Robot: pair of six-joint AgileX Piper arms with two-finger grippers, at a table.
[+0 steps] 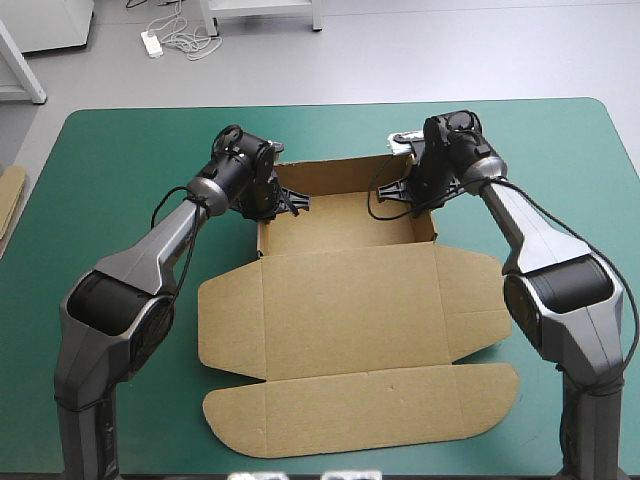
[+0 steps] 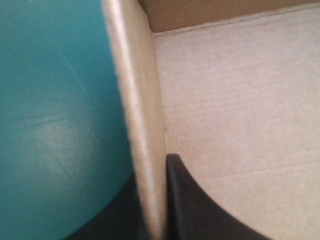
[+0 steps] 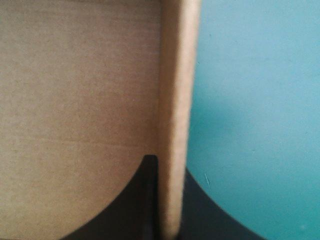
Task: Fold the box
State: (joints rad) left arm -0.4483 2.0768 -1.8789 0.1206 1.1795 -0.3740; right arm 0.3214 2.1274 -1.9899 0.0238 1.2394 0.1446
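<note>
Left claw [image 2: 152,170] clenched on box's [image 1: 345,222] raised left wall [image 2: 142,125], right claw [image 3: 169,165] clenched on right wall [image 3: 175,100]. Box mid-surface [image 1: 120,170], tray open, lid [image 1: 350,310] flat toward near edge. Spare board [image 1: 10,195] at surface's left edge, well apart.

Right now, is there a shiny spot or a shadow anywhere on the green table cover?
Left wrist view: a pale sheen lies on the teal-green table cover beside the raised wall of the brown cardboard box. Right wrist view: no sheen, only soft shade beside the wall. High view: even light, no glare.
</note>
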